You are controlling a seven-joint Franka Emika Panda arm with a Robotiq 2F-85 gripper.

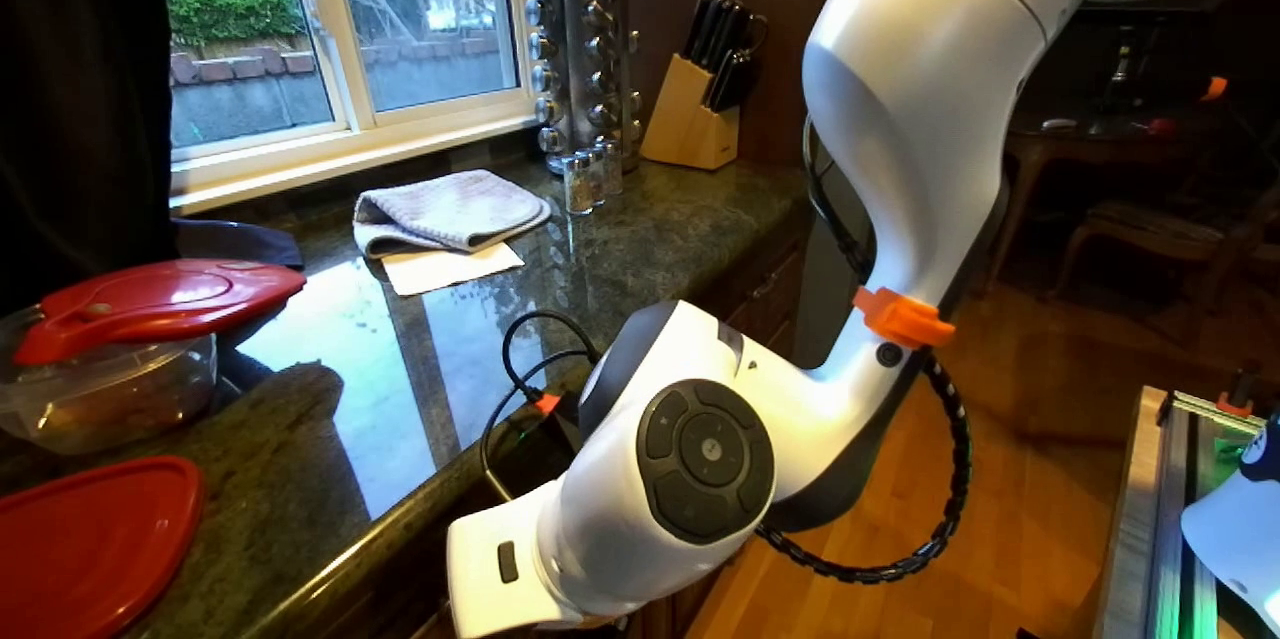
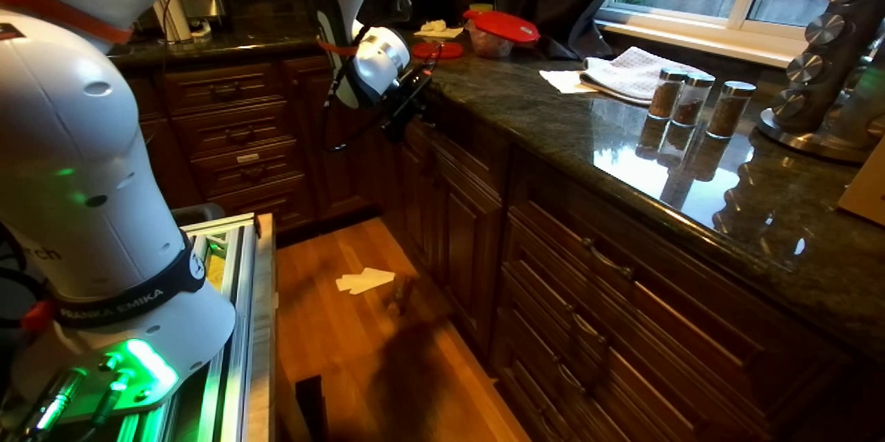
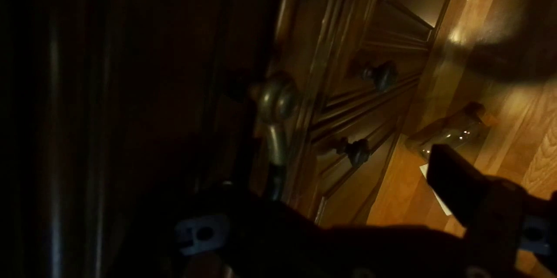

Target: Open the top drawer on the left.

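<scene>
Wrist view: the gripper (image 3: 333, 169) is held with its jaws spread wide; the metal handle (image 3: 276, 139) of the drawer (image 3: 196, 73), under the counter (image 2: 532, 110), is seen toward one side of the gap, though contact cannot be judged. The handle should be centred before being gripped, then pulled slowly and straight out. In an exterior view, “FRANKA EMIKA” can be read on the black band (image 2: 131, 298) round the arm's base (image 2: 180, 331), “rch” on the white arm (image 2: 69, 151) above; a label (image 2: 247, 158) on a far drawer (image 2: 280, 165) cannot be read.
</scene>
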